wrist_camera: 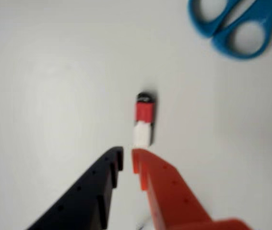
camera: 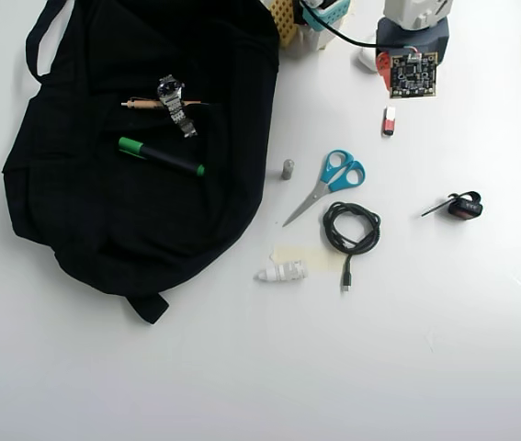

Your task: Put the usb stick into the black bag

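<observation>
The usb stick (wrist_camera: 144, 122), red with a white end, lies flat on the white table just beyond my fingertips in the wrist view. In the overhead view it (camera: 390, 120) lies near the top, right below the arm's wrist board (camera: 413, 75). My gripper (wrist_camera: 127, 157) has a black finger (wrist_camera: 95, 191) and an orange finger (wrist_camera: 167, 191). The tips stand almost together with nothing between them, short of the stick's white end. The black bag (camera: 104, 211) lies spread out far to the left in the overhead view.
Blue scissors (camera: 334, 179) lie below the stick and show top right in the wrist view (wrist_camera: 236, 24). A grey cylinder (camera: 288, 169), a coiled black cable (camera: 352, 230), a black-and-red clip (camera: 464, 207) and a white piece (camera: 283, 272) lie nearby. A watch (camera: 175, 101) and a green marker (camera: 161, 156) lie on the bag.
</observation>
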